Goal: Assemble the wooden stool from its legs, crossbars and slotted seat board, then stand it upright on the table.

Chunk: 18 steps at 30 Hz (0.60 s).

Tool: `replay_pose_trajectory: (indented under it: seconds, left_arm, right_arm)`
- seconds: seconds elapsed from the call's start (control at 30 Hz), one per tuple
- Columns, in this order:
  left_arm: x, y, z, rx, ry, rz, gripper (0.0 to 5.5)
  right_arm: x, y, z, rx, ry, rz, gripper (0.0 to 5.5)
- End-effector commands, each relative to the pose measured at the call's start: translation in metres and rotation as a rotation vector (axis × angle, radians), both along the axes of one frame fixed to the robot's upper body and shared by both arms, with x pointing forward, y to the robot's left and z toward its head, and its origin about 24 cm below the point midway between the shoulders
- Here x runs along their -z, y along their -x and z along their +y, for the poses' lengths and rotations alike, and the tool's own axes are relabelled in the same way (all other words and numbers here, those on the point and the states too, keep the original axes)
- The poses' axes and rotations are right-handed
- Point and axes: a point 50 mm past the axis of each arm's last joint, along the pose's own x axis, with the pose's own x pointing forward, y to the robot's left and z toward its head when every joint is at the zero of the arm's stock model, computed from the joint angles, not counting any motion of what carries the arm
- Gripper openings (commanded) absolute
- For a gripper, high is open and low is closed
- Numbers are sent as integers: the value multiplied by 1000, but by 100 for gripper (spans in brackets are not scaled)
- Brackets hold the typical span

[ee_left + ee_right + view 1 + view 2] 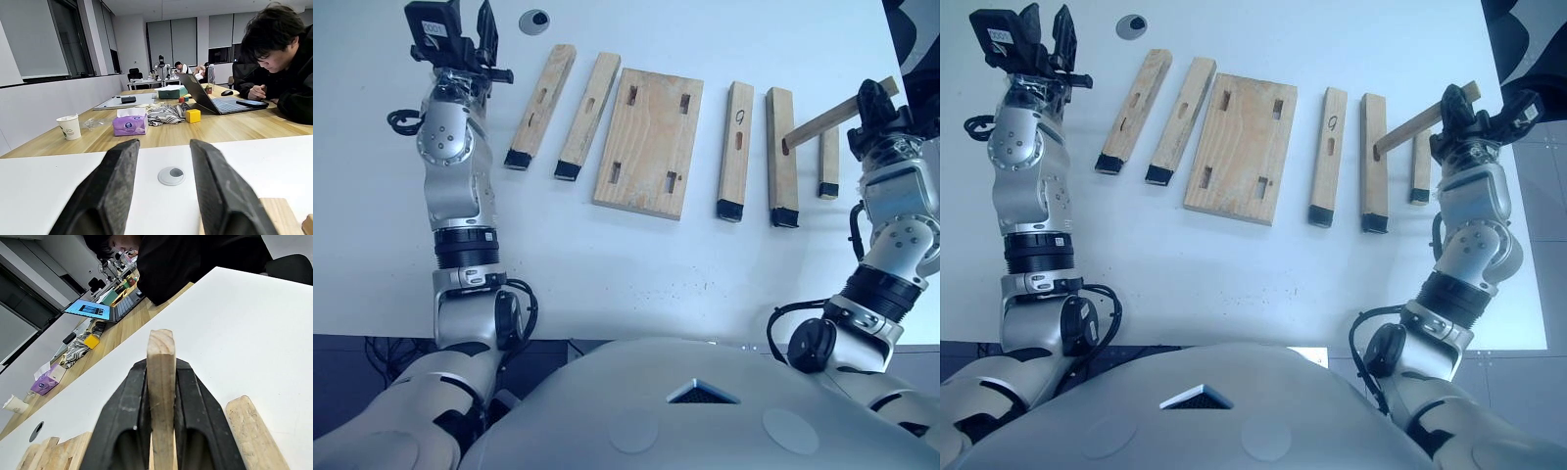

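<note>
Right wrist view: the right jaws are clenched on a crossbar (161,363), both dark fingers (128,406) pressed flat against its sides with no gap. In the head views this crossbar (822,119) slants down from the jaws towards the rightmost leg (781,155). Its lower tip meets that leg near the slot, but whether it sits inside the slot is hard to make out. The bar's part below the jaws is cut off in the wrist view.

The left jaws stand wide apart and hold nothing, their fingers (110,191) raised over the far left of the table (607,255), near a round grommet (534,22).

The seat board (648,142) lies flat mid-table, slots up. Two legs (540,105) (588,115) lie to its left and a third leg (736,150) to its right, just beside the rightmost one. A short crossbar (828,162) lies beyond, its far end hidden behind the held bar.
</note>
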Motion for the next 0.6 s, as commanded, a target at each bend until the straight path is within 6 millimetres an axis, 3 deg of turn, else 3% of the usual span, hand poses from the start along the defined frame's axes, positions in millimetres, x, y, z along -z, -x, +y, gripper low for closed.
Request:
replay_pose_trajectory:
  seconds: [0.03, 0.17, 0.4, 0.6]
  left_arm:
    - [-3, -2, 0, -8, -2, -16, 187]
    - [-4, -1, 1, -15, -1, -19, 187]
    - [-2, 0, 2, -29, 2, -21, 187]
    - [-1, 1, 2, -31, 4, -21, 187]
  right_arm:
    - [10, 2, 3, -28, 53, 70, 40]
    - [7, 1, 3, -34, 40, 62, 40]
    - [-23, -5, 2, -46, -100, -77, 40]
    - [-17, -2, 1, -60, -63, -38, 40]
